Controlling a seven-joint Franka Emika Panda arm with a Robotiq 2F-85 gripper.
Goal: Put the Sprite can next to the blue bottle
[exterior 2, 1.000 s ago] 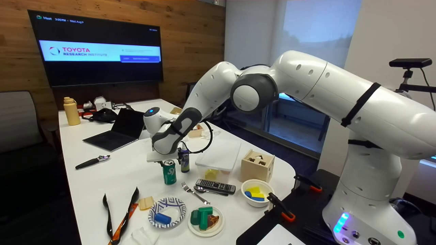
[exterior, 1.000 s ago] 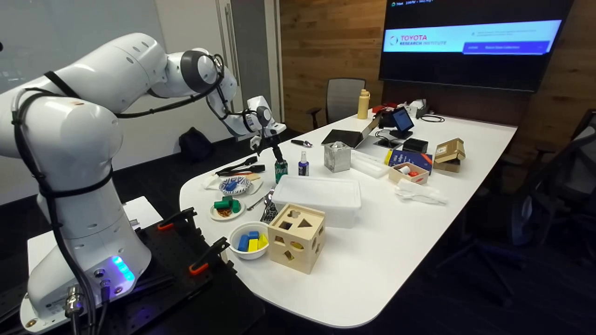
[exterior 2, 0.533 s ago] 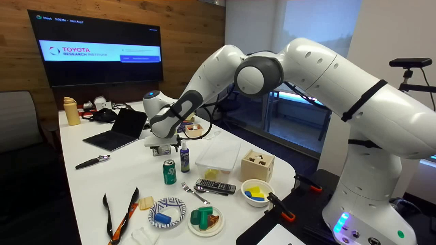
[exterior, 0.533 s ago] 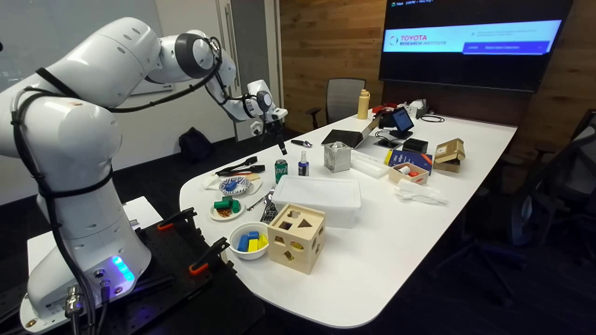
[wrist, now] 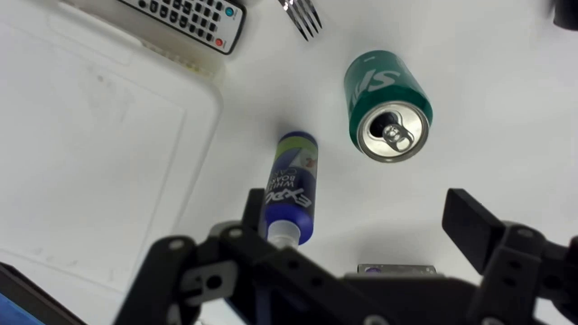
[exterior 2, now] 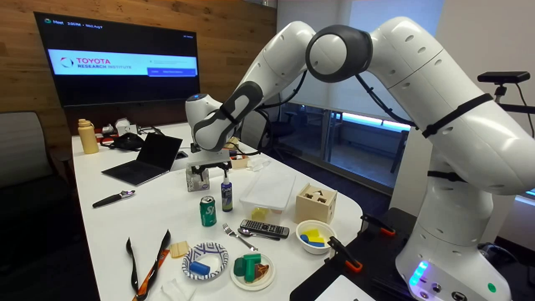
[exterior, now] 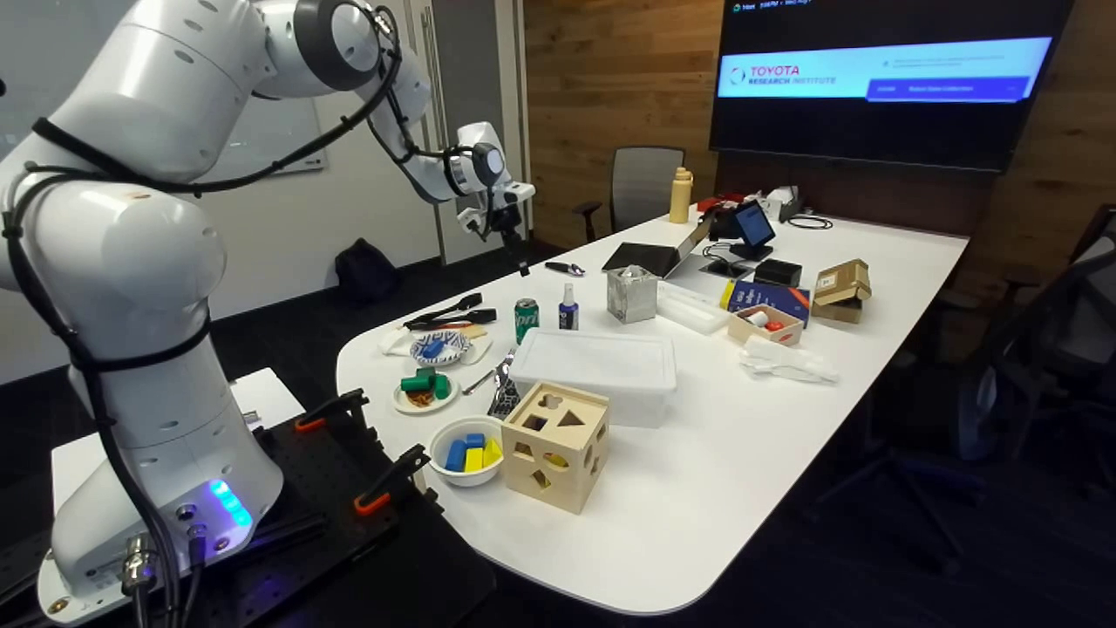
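Note:
The green Sprite can (exterior: 527, 320) stands upright on the white table in both exterior views (exterior 2: 208, 212). The blue bottle (exterior: 568, 311), with a white spray top, stands upright right beside it (exterior 2: 227, 195), with a small gap between them. My gripper (exterior 2: 214, 172) is raised above the table, higher than the can and touching neither thing. In the wrist view my gripper (wrist: 361, 216) has its fingers wide apart with nothing between them. The can (wrist: 381, 90) lies ahead of the fingers there, and the bottle (wrist: 292, 180) shows partly behind the left finger.
A lidded plastic box (exterior: 597, 362) stands close to the bottle, with a wooden shape box (exterior: 558, 445) in front. A grey tissue box (exterior 2: 197, 179) is beneath the gripper's far side. A fork (exterior 2: 240, 237), remote (exterior 2: 264, 228) and patterned bowl (exterior 2: 205, 261) lie nearer the base.
My gripper has risen from the top of the can and moved up and away, leaving it empty. The can and the bottle have stayed where they were.

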